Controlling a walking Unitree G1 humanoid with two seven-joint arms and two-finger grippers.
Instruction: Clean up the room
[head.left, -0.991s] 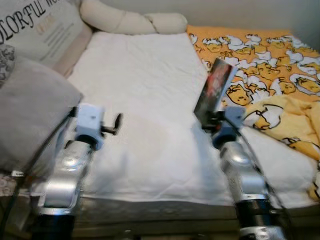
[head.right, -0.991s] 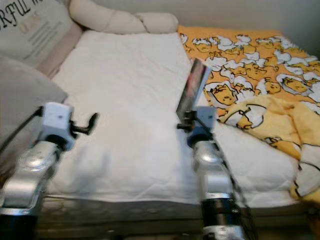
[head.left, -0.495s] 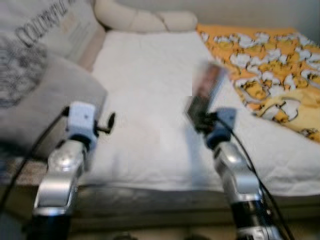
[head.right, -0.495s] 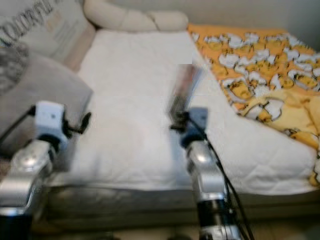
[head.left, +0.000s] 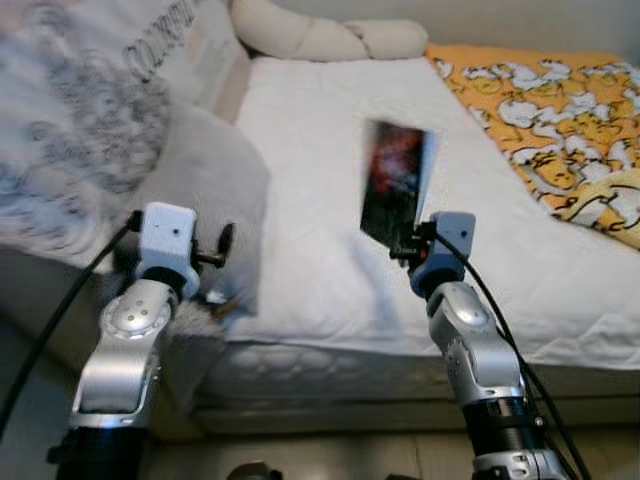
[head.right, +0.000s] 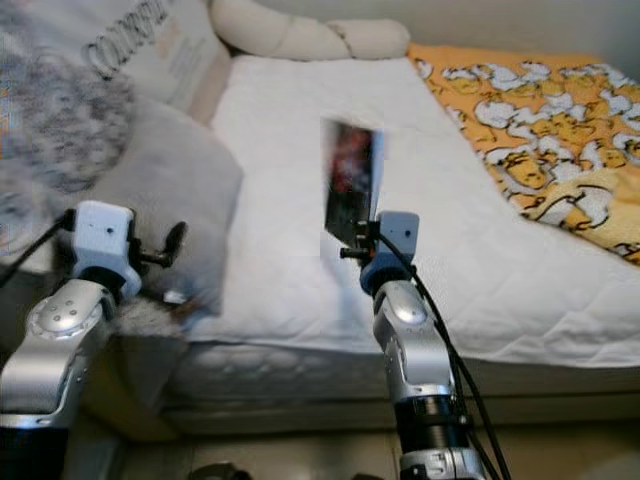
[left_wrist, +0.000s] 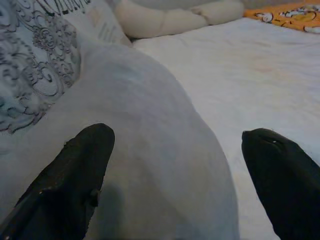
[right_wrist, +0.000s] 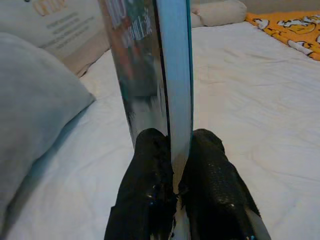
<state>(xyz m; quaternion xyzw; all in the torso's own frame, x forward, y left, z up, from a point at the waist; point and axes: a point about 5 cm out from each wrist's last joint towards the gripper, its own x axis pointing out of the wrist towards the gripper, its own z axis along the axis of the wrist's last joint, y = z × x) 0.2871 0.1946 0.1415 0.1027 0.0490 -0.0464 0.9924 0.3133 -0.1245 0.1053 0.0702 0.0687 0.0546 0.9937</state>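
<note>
Thin glossy book with a dark cover (head.left: 396, 182) stands upright above the white quilted bed (head.left: 330, 120), its lower edge pinched between the right hand (right_wrist: 172, 172), likely being carried off for tidying. Left hand (left_wrist: 177, 165) hovers spread wide and empty over a grey pillow (left_wrist: 145, 150). No containers in sight.

White quilted bed cover (head.left: 330, 180), lightly creased. At its left edge, grey pillow (head.left: 215, 200), leaning against patterned pillow (head.left: 70, 150). Behind those, cream cushion with dark lettering (head.right: 150, 50). Along the head end, knotted cream bolster (head.left: 320, 35). On the right side, orange cartoon-print blanket (head.left: 550, 110), rumpled near the edge.
</note>
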